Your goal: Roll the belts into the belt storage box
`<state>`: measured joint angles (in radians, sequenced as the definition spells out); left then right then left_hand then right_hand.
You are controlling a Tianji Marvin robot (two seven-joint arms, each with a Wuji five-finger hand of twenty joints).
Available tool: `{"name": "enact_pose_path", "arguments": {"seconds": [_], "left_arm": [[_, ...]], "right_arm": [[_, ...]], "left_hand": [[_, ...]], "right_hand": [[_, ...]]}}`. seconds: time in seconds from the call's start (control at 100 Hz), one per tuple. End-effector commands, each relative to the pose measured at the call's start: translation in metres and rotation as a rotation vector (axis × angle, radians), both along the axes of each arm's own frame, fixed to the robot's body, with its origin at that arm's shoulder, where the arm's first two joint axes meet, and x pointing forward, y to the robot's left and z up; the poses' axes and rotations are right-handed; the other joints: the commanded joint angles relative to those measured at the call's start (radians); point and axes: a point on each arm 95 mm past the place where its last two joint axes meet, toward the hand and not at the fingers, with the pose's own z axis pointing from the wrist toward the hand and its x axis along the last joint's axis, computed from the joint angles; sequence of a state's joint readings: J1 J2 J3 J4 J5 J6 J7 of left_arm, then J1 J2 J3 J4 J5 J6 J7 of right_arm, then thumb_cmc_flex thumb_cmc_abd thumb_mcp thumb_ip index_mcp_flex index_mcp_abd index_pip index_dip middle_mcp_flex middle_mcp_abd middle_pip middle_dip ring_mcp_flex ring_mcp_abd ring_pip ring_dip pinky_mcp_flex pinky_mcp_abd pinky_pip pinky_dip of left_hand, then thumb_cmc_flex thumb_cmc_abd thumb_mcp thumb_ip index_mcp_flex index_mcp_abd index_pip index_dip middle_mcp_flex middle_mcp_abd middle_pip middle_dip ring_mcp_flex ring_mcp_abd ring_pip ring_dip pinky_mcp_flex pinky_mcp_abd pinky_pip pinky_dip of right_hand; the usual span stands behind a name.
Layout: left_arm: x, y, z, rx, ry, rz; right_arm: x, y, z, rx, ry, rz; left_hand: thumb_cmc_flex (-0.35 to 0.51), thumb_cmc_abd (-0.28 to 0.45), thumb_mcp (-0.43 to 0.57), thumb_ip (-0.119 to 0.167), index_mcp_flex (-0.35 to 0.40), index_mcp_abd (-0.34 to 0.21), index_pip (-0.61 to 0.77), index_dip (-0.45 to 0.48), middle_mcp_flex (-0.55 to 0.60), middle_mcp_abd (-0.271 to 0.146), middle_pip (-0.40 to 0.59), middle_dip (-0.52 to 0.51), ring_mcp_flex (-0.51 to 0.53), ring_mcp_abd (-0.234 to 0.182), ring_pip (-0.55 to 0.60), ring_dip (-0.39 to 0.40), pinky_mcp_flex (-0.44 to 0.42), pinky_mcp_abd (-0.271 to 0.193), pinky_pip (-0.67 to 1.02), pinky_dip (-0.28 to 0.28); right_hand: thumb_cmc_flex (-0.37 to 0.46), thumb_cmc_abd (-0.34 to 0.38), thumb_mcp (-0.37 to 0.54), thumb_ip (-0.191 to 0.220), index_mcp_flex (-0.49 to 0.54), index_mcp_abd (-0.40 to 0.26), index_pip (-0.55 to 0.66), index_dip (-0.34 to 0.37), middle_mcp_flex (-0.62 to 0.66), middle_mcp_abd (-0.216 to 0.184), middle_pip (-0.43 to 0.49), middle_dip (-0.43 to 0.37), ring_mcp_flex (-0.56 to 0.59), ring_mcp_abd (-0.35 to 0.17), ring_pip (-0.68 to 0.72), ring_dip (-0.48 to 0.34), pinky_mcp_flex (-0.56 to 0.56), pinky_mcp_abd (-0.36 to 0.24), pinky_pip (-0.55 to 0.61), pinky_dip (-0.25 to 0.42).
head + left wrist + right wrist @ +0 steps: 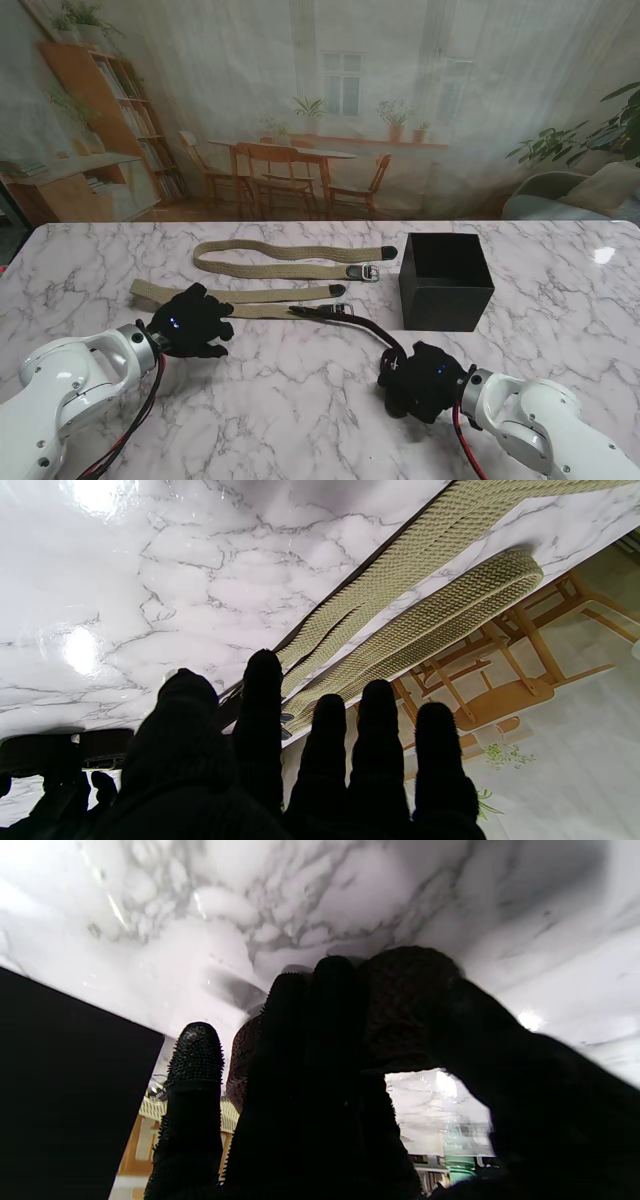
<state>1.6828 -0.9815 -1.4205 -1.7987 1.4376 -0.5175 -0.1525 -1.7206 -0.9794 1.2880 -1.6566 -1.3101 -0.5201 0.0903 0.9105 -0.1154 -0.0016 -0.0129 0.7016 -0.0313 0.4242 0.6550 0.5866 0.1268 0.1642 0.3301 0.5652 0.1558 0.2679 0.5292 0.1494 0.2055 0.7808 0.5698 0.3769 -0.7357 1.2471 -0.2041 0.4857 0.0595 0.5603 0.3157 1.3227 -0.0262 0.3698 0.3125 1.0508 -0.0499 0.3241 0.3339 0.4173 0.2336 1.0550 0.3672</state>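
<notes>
Two khaki woven belts lie flat on the marble table. The far khaki belt [290, 262] [450, 605] is doubled over, with its buckle toward the black belt storage box [446, 280] [65, 1080]. My left hand [195, 320] [280, 760] hovers open, fingers spread, above the near khaki belt [270, 296] [425, 550] toward its left end. A dark brown belt [350, 322] [405, 1000] runs from the near belt's buckle to my right hand [425, 380] [320, 1065], which is shut on its end. The open-topped box stands just beyond the right hand.
The marble table [300, 420] stretches wide on both sides. Its far edge [320, 224] meets a printed backdrop of a room with chairs and shelves. Both white forearms come in from the near corners.
</notes>
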Motion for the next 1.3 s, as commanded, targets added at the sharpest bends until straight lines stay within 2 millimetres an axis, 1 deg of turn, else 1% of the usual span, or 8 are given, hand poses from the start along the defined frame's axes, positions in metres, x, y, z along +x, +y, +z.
{"name": "enact_pose_path", "arguments": {"seconds": [0.0,0.23,0.53,0.66,0.76,0.92,1.07,1.29], "left_arm": [[-0.0001,-0.0005,-0.0016,0.010,0.012,0.002],[-0.0003,0.0001,-0.0022,0.011,0.012,0.005],[-0.0002,0.0008,-0.0027,0.012,0.012,0.006],[-0.0001,0.0007,-0.0027,0.013,0.013,0.005],[-0.0002,0.0008,-0.0027,0.014,0.014,0.006],[-0.0004,0.0009,-0.0028,0.014,0.015,0.006],[-0.0004,0.0012,-0.0025,0.015,0.016,0.005],[-0.0007,0.0019,-0.0025,0.016,0.015,0.006]], "right_arm": [[-0.0074,-0.0032,-0.0102,-0.011,0.047,-0.008],[-0.0083,-0.0024,-0.0073,-0.003,0.074,-0.017],[-0.0081,-0.0020,-0.0110,-0.056,0.037,-0.001],[-0.0098,-0.0022,-0.0103,-0.048,0.063,-0.023],[-0.0110,-0.0024,-0.0100,-0.018,0.108,-0.056],[-0.0121,-0.0018,-0.0091,-0.009,0.142,-0.070],[-0.0127,-0.0010,-0.0065,-0.043,0.136,-0.047],[-0.0125,-0.0011,-0.0052,-0.111,0.106,-0.021]], "left_hand": [[0.009,0.030,-0.010,-0.003,0.005,0.015,0.001,0.008,0.013,-0.002,-0.011,0.003,0.017,0.021,-0.001,0.006,-0.015,0.045,-0.024,0.005],[0.012,0.029,-0.009,-0.003,0.006,0.013,0.002,0.008,0.012,-0.001,-0.011,0.003,0.017,0.021,-0.001,0.006,-0.014,0.046,-0.023,0.005],[0.011,0.030,-0.010,-0.003,0.006,0.015,0.003,0.007,0.016,-0.004,-0.011,0.003,0.018,0.021,-0.001,0.006,-0.014,0.045,-0.024,0.004],[0.011,0.029,-0.010,-0.003,0.007,0.016,0.003,0.007,0.016,-0.002,-0.010,0.004,0.018,0.021,-0.001,0.006,-0.014,0.046,-0.023,0.005],[0.013,0.028,-0.009,-0.003,0.007,0.015,0.004,0.008,0.017,-0.003,-0.010,0.004,0.019,0.021,-0.001,0.007,-0.013,0.046,-0.023,0.005],[0.012,0.028,-0.010,-0.003,0.007,0.015,0.004,0.007,0.015,-0.003,-0.010,0.003,0.019,0.020,-0.001,0.007,-0.014,0.045,-0.023,0.004],[0.012,0.027,-0.010,-0.003,0.006,0.015,0.004,0.007,0.016,-0.003,-0.010,0.003,0.018,0.020,-0.001,0.006,-0.013,0.045,-0.023,0.004],[0.014,0.027,-0.010,-0.003,0.006,0.015,0.005,0.007,0.017,-0.003,-0.010,0.004,0.019,0.020,-0.001,0.006,-0.013,0.046,-0.022,0.004]], "right_hand": [[-0.049,0.091,0.083,0.123,0.061,0.082,0.092,0.032,-0.069,-0.077,-0.048,-0.033,-0.026,-0.058,-0.008,-0.016,-0.026,0.028,0.007,-0.010],[0.131,0.007,0.323,0.233,0.073,0.093,0.090,0.033,-0.071,-0.092,-0.032,-0.102,-0.004,-0.066,0.003,-0.013,-0.012,0.021,0.016,0.002],[0.373,0.045,0.196,0.099,0.077,-0.126,0.196,0.123,-0.060,-0.218,0.004,-0.087,0.019,-0.098,0.015,-0.002,0.031,-0.044,0.037,-0.014],[0.198,0.036,0.235,0.079,0.117,-0.011,0.140,0.078,-0.075,-0.067,-0.058,-0.130,0.013,-0.048,0.007,-0.008,0.008,-0.002,0.031,-0.013],[-0.010,0.187,0.212,0.169,0.163,0.049,0.107,0.014,-0.090,0.058,-0.102,-0.152,-0.006,0.073,0.003,-0.016,-0.026,0.060,0.031,-0.002],[0.041,0.126,0.315,0.201,0.157,0.082,0.081,-0.031,-0.103,0.107,-0.169,-0.181,-0.034,0.117,-0.019,-0.018,-0.045,0.079,0.032,0.013],[0.242,0.021,0.323,0.326,0.098,0.090,0.082,-0.036,-0.133,0.083,-0.234,-0.207,-0.057,0.087,-0.044,-0.032,-0.025,0.063,0.026,0.008],[0.502,0.103,0.255,0.174,0.005,-0.084,0.132,0.019,-0.182,-0.142,-0.225,-0.189,-0.023,-0.036,-0.013,-0.020,0.018,-0.003,0.019,-0.017]]}}
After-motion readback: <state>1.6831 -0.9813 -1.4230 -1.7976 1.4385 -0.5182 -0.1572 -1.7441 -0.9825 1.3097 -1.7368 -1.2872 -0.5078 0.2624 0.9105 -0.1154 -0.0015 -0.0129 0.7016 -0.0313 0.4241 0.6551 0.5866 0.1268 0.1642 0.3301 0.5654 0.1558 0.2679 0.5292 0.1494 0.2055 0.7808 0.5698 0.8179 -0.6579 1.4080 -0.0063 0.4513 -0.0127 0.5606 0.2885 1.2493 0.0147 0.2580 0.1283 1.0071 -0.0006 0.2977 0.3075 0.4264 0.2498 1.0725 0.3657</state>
